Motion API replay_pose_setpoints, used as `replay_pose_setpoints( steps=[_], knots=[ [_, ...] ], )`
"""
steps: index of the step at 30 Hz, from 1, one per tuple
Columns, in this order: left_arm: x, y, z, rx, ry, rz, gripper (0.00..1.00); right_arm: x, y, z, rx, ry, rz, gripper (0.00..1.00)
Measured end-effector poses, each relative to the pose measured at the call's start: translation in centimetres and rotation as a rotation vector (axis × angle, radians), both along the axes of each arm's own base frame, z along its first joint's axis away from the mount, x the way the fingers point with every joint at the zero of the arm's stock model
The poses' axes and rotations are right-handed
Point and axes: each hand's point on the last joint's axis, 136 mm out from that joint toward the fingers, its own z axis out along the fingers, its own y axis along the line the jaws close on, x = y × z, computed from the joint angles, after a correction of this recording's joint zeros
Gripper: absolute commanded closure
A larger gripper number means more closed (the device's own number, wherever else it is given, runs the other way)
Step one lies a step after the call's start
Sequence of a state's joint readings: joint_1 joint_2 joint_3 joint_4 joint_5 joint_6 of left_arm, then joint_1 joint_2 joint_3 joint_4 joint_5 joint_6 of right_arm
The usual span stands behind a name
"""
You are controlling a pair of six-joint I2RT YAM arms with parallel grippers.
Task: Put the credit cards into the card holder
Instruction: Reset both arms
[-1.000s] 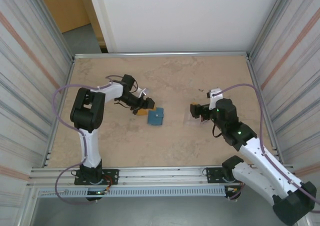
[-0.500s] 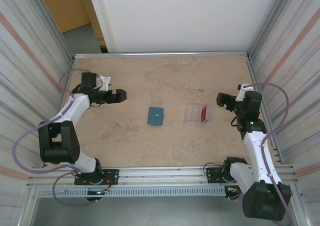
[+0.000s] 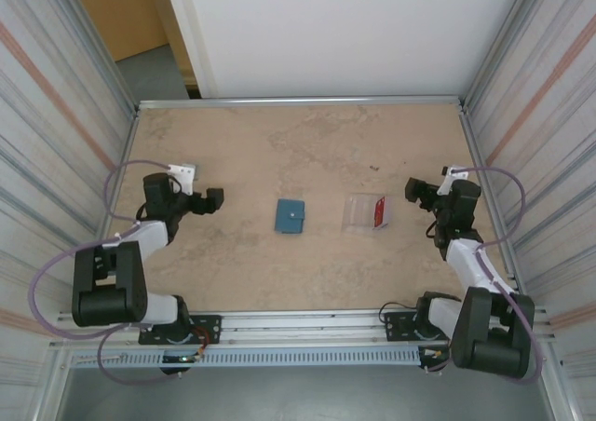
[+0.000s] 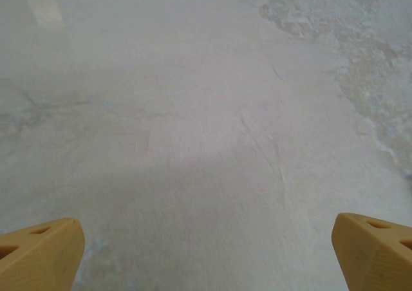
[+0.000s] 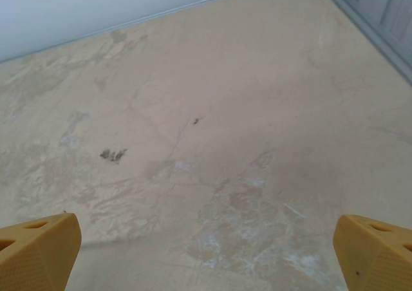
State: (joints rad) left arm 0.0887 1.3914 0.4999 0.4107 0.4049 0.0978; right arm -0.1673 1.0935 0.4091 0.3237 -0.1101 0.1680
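The teal-blue card holder (image 3: 290, 216) lies shut and flat near the table's middle. To its right a red credit card (image 3: 379, 212) lies at the right end of a clear plastic case (image 3: 361, 212). No yellow-orange card is visible. My left gripper (image 3: 212, 199) rests low at the left, well away from the holder, pointing right. Its yellow fingertips (image 4: 45, 252) stand wide apart over bare table, so the left gripper (image 4: 207, 249) is open. My right gripper (image 3: 414, 191) sits just right of the case. It is open too, the right gripper (image 5: 206, 246) holding nothing.
The table (image 3: 307, 151) is a tan, mottled board fenced by metal rails and corrugated side walls. A white wall closes the far side. Both arms are folded back close to their own sides, cables looping beside them.
Both arms drew back from the centre to their sides and folded low. The left gripper left the holder; the right gripper left the case, uncovering the red card. Holder and case stayed put.
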Motion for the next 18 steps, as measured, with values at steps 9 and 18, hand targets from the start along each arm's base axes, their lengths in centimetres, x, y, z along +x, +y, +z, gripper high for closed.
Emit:
replay_pose_setpoints(
  steps=[9,18],
  knots=[
    [1.2,0.0,-0.8,0.038,-0.091,0.045,0.01,2.5,-0.1,-1.3,-0.041,-0.032,0.0,0.01],
    [1.7,0.5,-1.0,0.082,-0.131,0.101,0.01,5.6,1.0,0.3,-0.066,-0.083,0.039,0.01]
  ],
)
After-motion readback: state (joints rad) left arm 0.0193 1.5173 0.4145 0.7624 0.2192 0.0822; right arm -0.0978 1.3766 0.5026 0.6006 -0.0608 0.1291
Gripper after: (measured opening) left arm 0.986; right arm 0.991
